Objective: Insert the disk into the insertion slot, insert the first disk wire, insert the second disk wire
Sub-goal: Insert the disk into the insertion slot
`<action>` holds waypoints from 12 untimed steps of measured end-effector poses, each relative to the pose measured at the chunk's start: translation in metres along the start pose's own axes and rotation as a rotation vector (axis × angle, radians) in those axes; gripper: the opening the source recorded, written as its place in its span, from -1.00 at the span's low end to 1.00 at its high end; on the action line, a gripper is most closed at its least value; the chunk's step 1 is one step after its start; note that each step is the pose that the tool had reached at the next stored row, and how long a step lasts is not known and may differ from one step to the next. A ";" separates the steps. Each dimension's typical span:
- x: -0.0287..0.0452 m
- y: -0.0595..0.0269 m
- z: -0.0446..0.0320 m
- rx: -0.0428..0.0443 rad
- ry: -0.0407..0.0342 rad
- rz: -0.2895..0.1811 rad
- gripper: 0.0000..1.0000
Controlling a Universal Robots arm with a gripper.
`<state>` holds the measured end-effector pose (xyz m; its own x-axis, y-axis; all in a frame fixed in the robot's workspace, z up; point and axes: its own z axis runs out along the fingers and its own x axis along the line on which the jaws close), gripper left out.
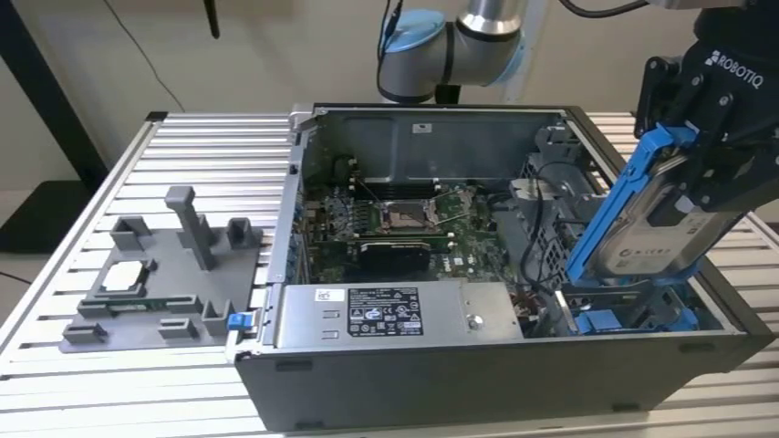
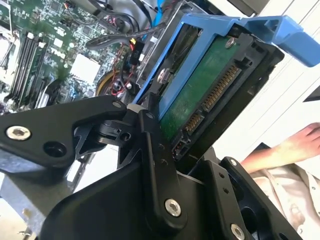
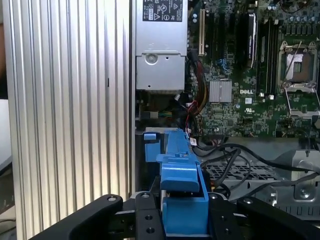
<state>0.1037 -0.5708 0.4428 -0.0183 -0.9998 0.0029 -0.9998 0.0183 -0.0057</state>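
Ribbed aluminium bench (image 1: 182, 146), carrying an open dark grey metal computer case (image 1: 487, 383). Inside the case, a green motherboard (image 1: 402, 219) across the floor and a silver box-shaped power supply (image 1: 389, 315) along the near wall in the exterior view. Beside the case, at the exterior view's left, a grey plastic holder fixture (image 1: 159, 274). Above the case's corner at the exterior view's right, the black two-fingered tool (image 1: 694, 173), clenched on the flat silver-grey disk (image 1: 658, 228) clipped in a bright blue plastic carrier. Held steeply tilted, lower end just above the grey metal insertion slot (image 1: 633, 315) with blue plastic edges in that corner, not yet seated. In the second wrist view, green circuit side and connectors turned towards the camera.
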 end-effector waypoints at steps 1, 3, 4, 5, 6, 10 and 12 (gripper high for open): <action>0.0000 -0.0004 0.0013 0.0000 0.0001 0.000 -1.00; -0.0001 -0.0014 0.0035 0.0000 0.0000 -0.001 -1.00; -0.0001 -0.0014 0.0040 0.0000 0.0001 0.000 -1.00; -0.0001 -0.0014 0.0041 0.0000 0.0001 0.000 -1.00; 0.0000 -0.0014 0.0041 0.0000 0.0002 0.000 -1.00; -0.0001 -0.0015 0.0047 0.0000 -0.0001 -0.001 -1.00; -0.0001 -0.0015 0.0051 0.0000 -0.0001 -0.001 -1.00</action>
<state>0.1052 -0.5708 0.4377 -0.0178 -0.9998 0.0028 -0.9998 0.0178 -0.0057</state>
